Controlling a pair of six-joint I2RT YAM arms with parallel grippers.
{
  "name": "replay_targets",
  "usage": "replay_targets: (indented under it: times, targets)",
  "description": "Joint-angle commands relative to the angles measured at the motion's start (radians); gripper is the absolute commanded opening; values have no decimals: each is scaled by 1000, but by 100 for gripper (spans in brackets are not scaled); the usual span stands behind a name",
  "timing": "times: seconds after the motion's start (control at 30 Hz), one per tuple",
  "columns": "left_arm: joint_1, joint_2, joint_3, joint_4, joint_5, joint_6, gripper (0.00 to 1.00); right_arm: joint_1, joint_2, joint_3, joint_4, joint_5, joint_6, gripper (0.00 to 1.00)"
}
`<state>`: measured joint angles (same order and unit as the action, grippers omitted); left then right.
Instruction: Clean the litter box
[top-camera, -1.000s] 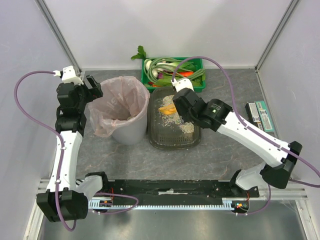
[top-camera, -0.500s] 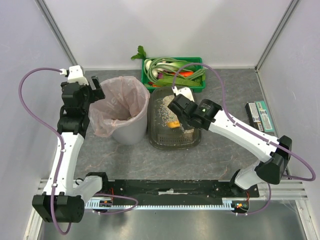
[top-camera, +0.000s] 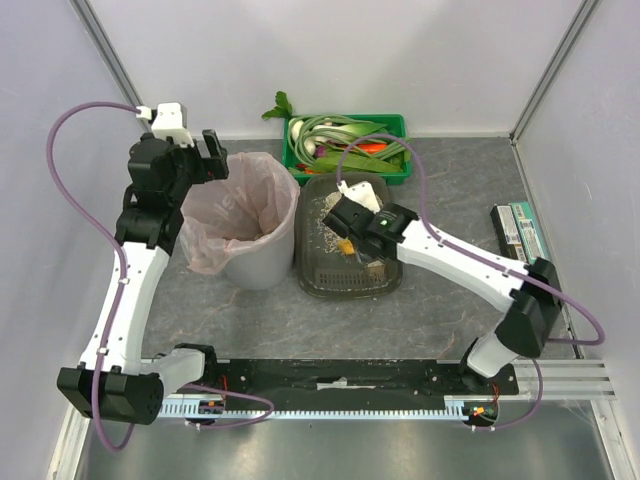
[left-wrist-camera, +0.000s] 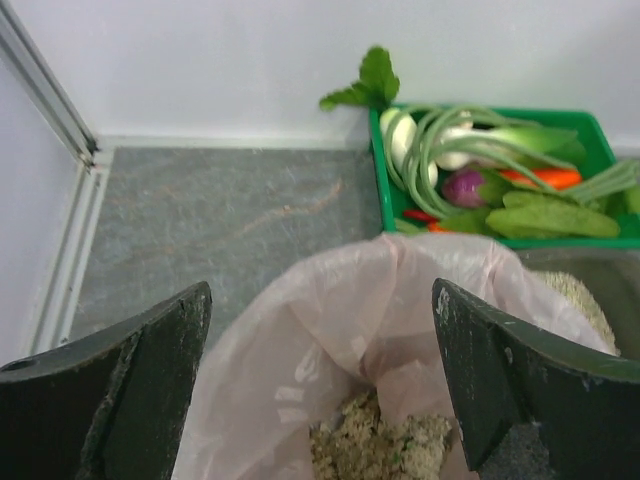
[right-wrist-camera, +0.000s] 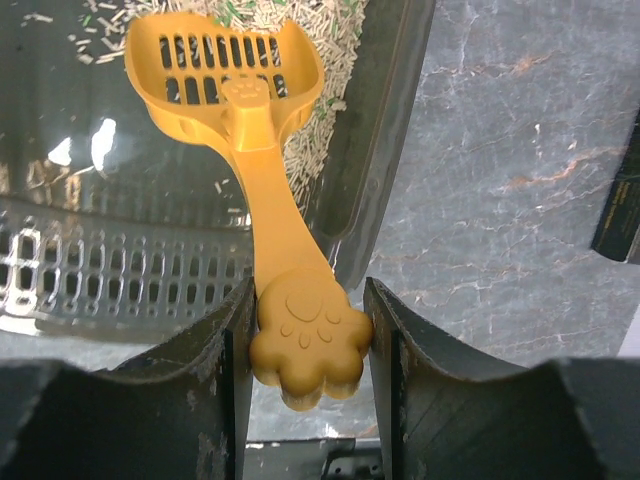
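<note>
The litter box is a dark grey tray right of the bin, with beige litter inside; its rim and litter also show in the right wrist view. My right gripper is shut on the paw-shaped handle of an orange slotted scoop, whose empty head points down into the tray. The scoop shows just under the gripper from above. My left gripper is open and empty, above the bin's far left rim.
A round grey bin with a pink liner holds litter clumps. A green crate of vegetables stands behind the tray. A dark flat box lies at the right wall.
My right gripper has moved down with the scoop, over the tray. My left gripper has moved right and farther, over the bin's rim.
</note>
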<state>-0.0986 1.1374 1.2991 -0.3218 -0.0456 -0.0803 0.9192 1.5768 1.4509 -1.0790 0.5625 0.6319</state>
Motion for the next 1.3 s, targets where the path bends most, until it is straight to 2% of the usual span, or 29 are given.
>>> replay_targets:
  times: [0.0, 0.33, 0.73, 0.93, 1.07, 1.27]
  targets:
    - [-3, -53, -60, 47, 72, -15, 96, -14, 90, 38, 56, 117, -6, 0]
    - [-1, -39, -78, 55, 62, -4, 96, -88, 218, 89, 201, 54, -61, 0]
    - [0, -44, -86, 63, 82, -10, 96, -105, 290, 69, 306, 77, -64, 0]
    - [13, -39, -86, 66, 104, -19, 96, -105, 278, 14, 402, 120, -66, 0]
    - [23, -41, -86, 67, 128, -27, 96, -102, 241, -85, 554, 123, -115, 0]
    - [36, -36, -87, 72, 150, -36, 96, -86, 209, -170, 643, 172, -152, 0]
